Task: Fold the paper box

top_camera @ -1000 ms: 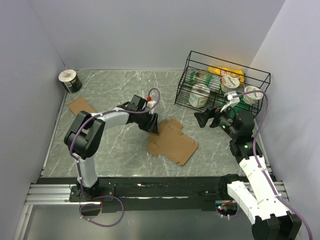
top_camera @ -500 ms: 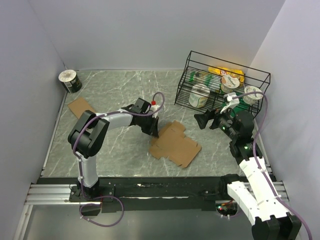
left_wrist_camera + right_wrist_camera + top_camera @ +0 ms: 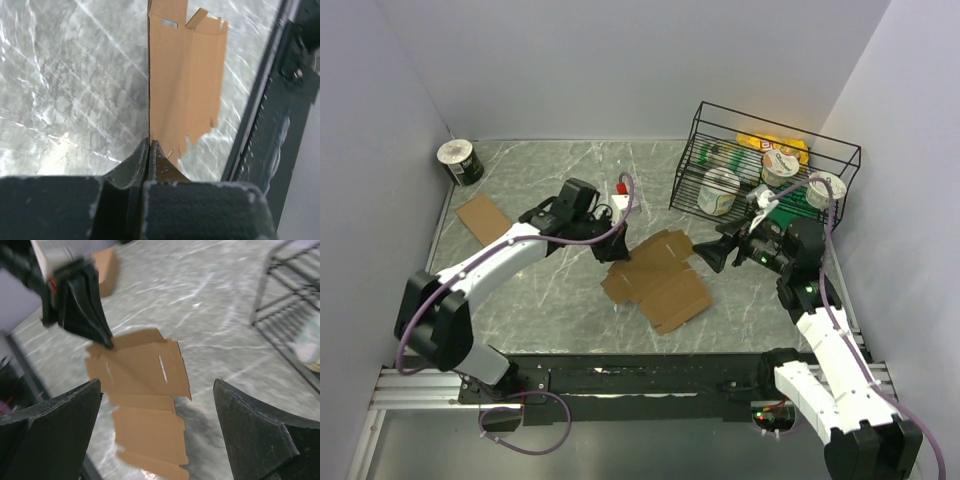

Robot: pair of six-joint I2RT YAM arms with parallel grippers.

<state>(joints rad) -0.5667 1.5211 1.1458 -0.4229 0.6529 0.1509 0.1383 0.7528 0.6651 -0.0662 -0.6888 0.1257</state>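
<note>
Left of centre on the worktop (image 3: 550,300), your left pincer (image 3: 617,250) has just clamped shut on an edge of the flat paper box (image 3: 655,282) and tugged it leftward, so folding can start; your right pincer (image 3: 712,256) waits wide open just beside it.

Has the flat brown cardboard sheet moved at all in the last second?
Yes. The paper box has shifted slightly left in the top view, away from the wire basket, with the left end effector shut on its edge.
</note>
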